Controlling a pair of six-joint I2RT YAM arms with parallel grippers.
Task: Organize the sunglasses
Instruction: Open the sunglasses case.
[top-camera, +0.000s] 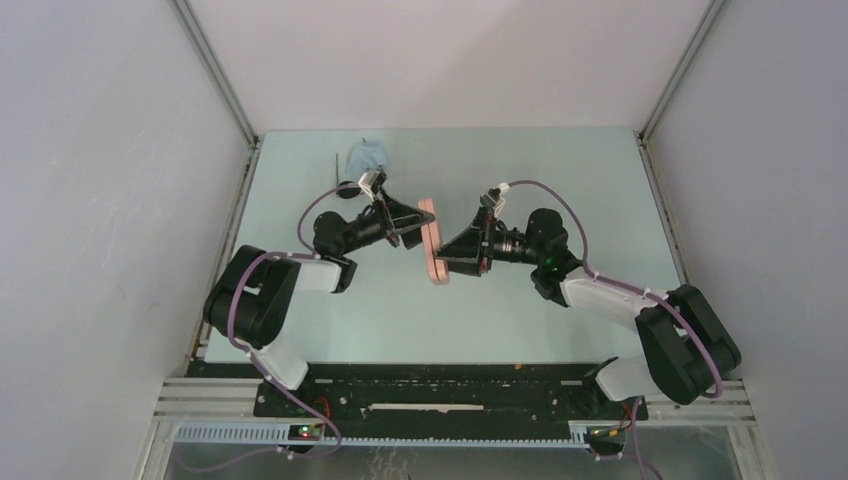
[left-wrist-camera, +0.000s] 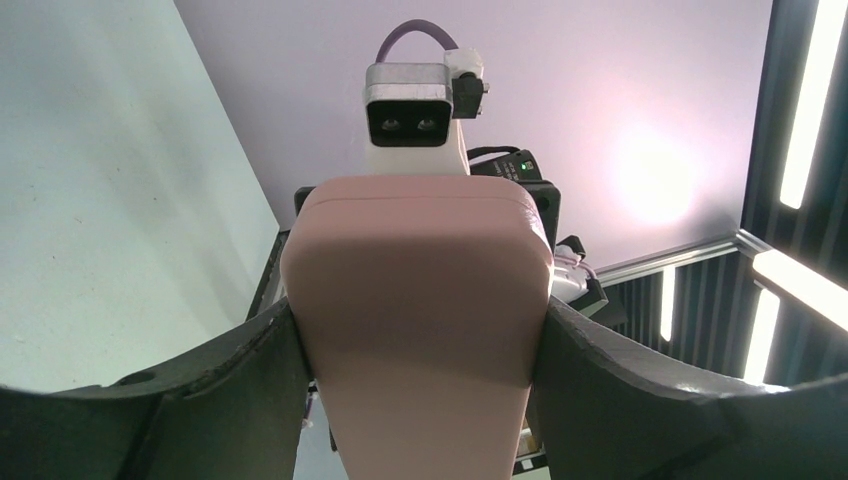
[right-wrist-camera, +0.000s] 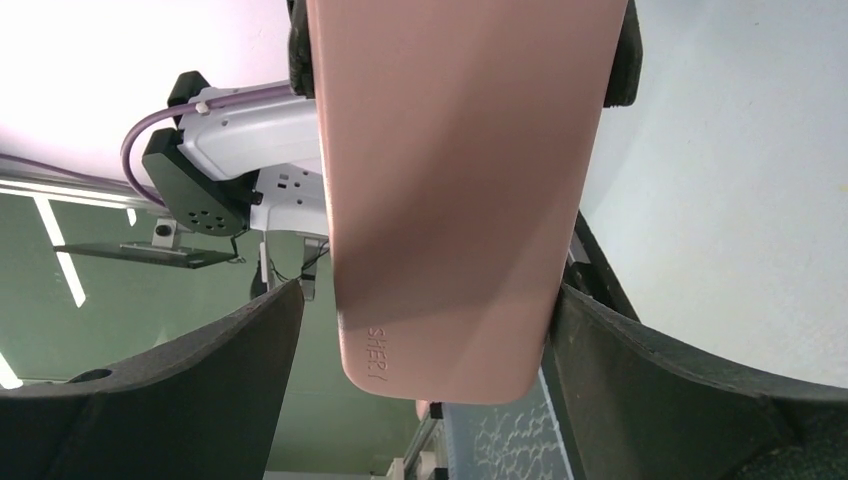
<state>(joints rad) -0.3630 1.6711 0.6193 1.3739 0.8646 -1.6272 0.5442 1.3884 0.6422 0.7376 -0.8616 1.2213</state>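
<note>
Pinching the pink case (left-wrist-camera: 420, 300) across its width, the left gripper (left-wrist-camera: 418, 320) holds it on edge over the middle of the counter (top-camera: 560, 180), both fingers pressed to its sides. The right gripper (right-wrist-camera: 428, 300) flanks the opposite end, jaws spread wide, with a gap on one side. The sunglasses (top-camera: 344, 186) lie at the counter's far left, just beside the light blue cloth (top-camera: 368, 155), partly behind the left arm's cable (top-camera: 318, 205).
</note>
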